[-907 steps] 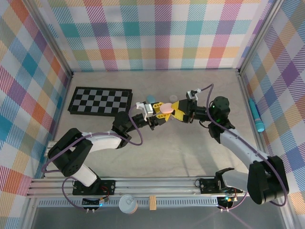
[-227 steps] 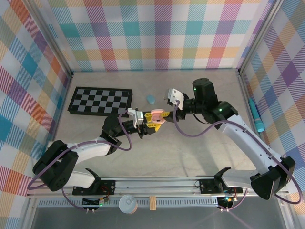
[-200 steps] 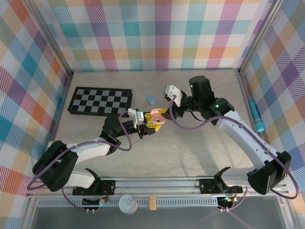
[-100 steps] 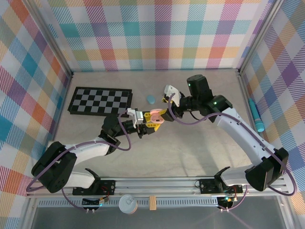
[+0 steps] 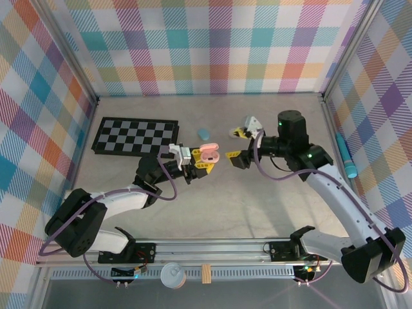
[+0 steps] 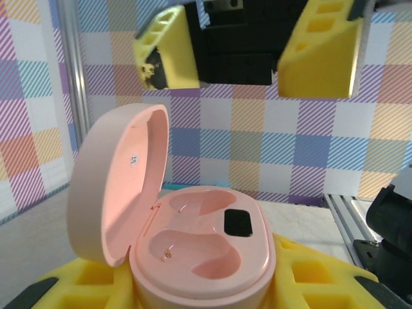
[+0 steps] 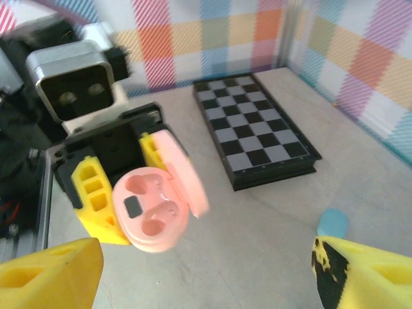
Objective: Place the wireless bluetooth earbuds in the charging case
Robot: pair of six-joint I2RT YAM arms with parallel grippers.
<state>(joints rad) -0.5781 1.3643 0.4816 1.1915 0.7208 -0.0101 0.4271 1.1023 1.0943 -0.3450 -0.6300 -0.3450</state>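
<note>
case [image 5: 209, 153]: in left end effector [image 5: 201, 162] | chessboard [image 5: 135, 136]: left of case

I see plaid walls [image 5: 212, 45] on three sides. The tabletop [image 5: 257, 206] is pale beige, with an aluminium rail [image 5: 212, 248] along its near edge.

left end effector [image 5: 197, 162] grips the open pink case [image 5: 209, 152] — right end effector [image 5: 237, 145] gapes beside it

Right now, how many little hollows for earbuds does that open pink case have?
2. Both sit in the base of the open pink oval plastic case, gripped by the left hand: one farther hollow and one nearer hollow. Both look empty.
</note>
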